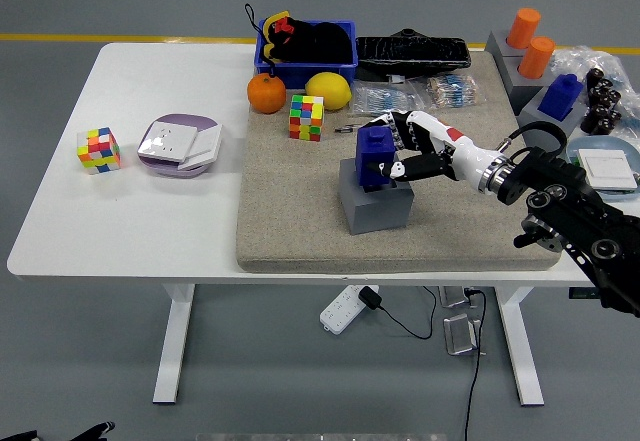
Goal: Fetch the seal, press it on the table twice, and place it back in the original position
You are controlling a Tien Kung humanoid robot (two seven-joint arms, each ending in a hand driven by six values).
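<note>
A blue seal stands on a grey block near the middle of the tan felt mat. My right hand reaches in from the right, its white and black fingers curled around the seal's right side. The seal looks slightly lifted and tilted on the block's top. Only the left hand's fingertips show, at the bottom left corner.
A Rubik's cube, orange and lemon lie at the mat's back. A blue bin and black tray sit behind. Far right hold more grey blocks with orange and blue seals. Another cube and purple box lie left.
</note>
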